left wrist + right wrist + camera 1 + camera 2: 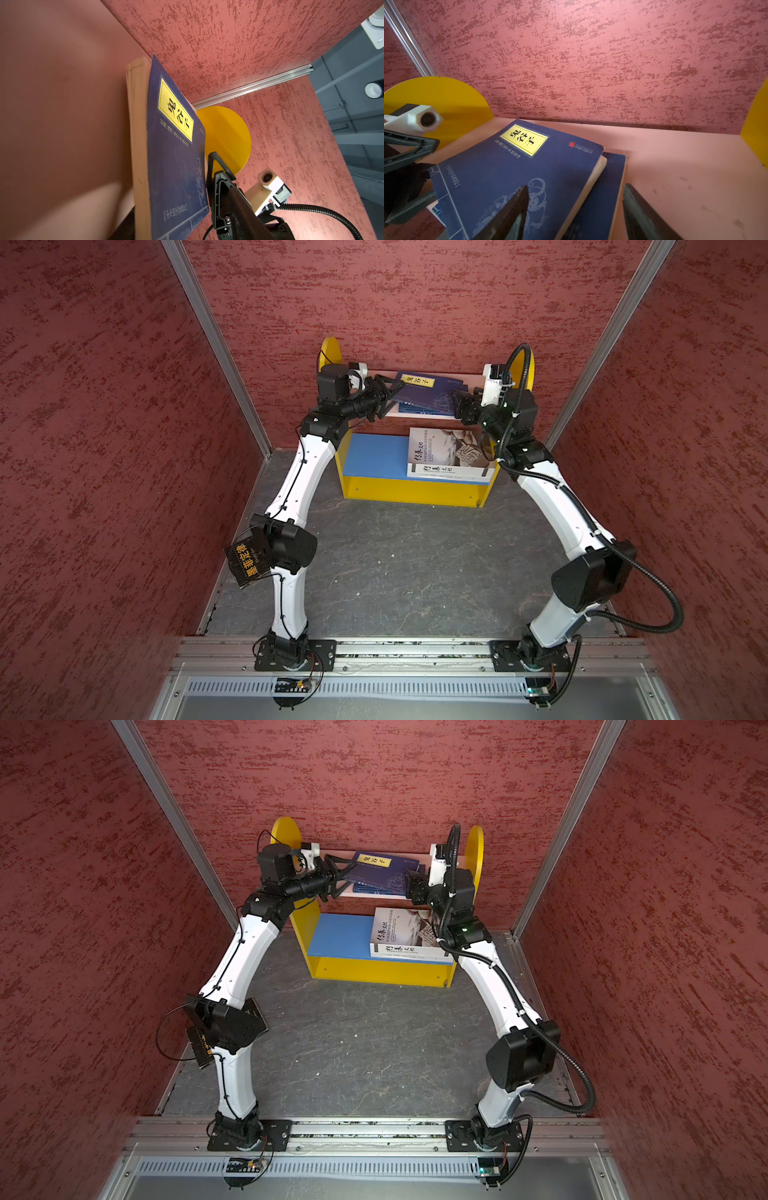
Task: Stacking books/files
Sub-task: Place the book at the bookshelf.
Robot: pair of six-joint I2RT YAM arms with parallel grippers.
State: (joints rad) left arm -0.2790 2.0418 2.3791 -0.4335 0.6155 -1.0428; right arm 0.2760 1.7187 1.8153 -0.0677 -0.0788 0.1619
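Both arms reach into the upper pink shelf (675, 158) of the small yellow-sided bookcase (411, 491), one at each side of the navy pair. The top navy book (512, 170) has its yellow label toward the back wall and lies flat on the lower navy book (604, 197). Its long axis runs roughly left to right but is skewed, so the lower one's right edge and far corner stick out.

The left gripper (392, 393) sits at the top book's left front corner with its fingers parted, one above the cover and one below, not visibly pinching. The right gripper (575, 186) stands wide, one finger over the cover and the other over bare shelf, so the pair's right edges lie between its fingers. That is the relation that matters: the misaligned edge is on the right arm's side, and a nudge inward along the shelf looks like what would square the two.

Two white-grey books (444, 448) lie stacked at the right end of the blue lower shelf (374, 452). The black book with gold characters (245, 562) is well apart from the bookcase, at the left edge of the dark slate-patterned tabletop (415, 572). The left arm's elbow partly hides it, and the left arm is much the nearer to it. Whether it lies flat or leans I cannot tell. Mottled red walls (83, 406) box the space closely on three sides, leaving little side room for either elbow
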